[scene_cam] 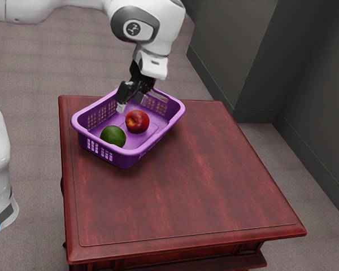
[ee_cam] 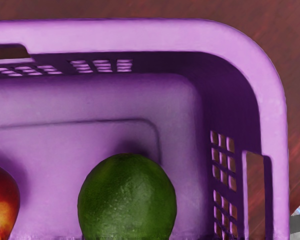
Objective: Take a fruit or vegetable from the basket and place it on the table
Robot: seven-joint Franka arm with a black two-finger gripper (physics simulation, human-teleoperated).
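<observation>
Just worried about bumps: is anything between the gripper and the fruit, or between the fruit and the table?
Nothing visible stands between the gripper and the red fruit or the green one. Toward the open tabletop, the raised side of the purple basket is in the way.

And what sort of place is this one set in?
Probably an ordinary indoor room, perhaps in a home or office: grey carpet, plain dark walls and a reddish wooden table.

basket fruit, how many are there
2: the red fruit near the middle of the basket, the green one beside it, closer to an end wall. A small one could be hidden behind the near wall.
</observation>
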